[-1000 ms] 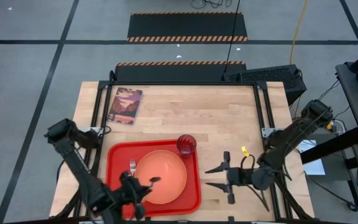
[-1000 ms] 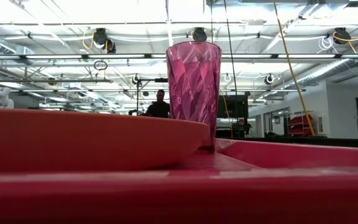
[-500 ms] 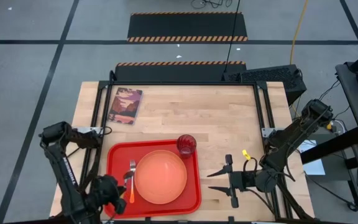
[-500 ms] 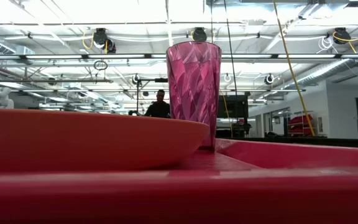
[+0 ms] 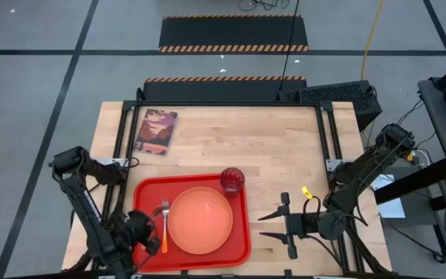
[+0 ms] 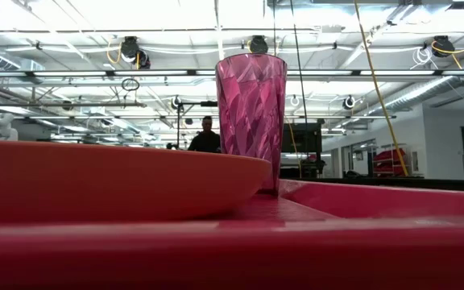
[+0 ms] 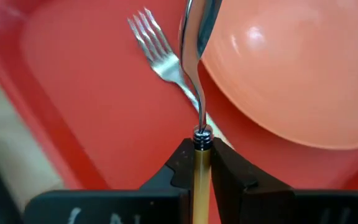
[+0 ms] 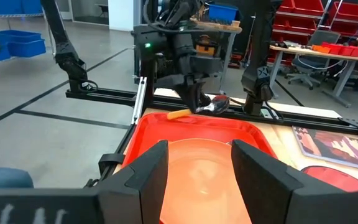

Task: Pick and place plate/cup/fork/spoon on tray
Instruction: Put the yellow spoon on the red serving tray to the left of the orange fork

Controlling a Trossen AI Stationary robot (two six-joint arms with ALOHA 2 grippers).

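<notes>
Spoon (image 7: 194, 93) is the step in hand: left gripper (image 7: 199, 168) pinched shut on its yellow handle, bowl hanging over tray (image 5: 144, 194) nr the plate (image 5: 200, 219) edge, fork (image 5: 163, 225) already lying on tray beside plate, cup (image 5: 232, 180) upright at tray's far corner. Next, as I judge: lower & release spoon on bare tray w/o knocking fork or plate rim, which crowd the spot. Right gripper (image 5: 273, 225) waits off tray w/ jaws wide, empty; book (image 5: 156, 131) well apart, no obstacle.

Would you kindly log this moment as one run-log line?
left tool: shut on spoon, above tray beside fork | plate, cup: on tray | right tool: open, waiting
</notes>
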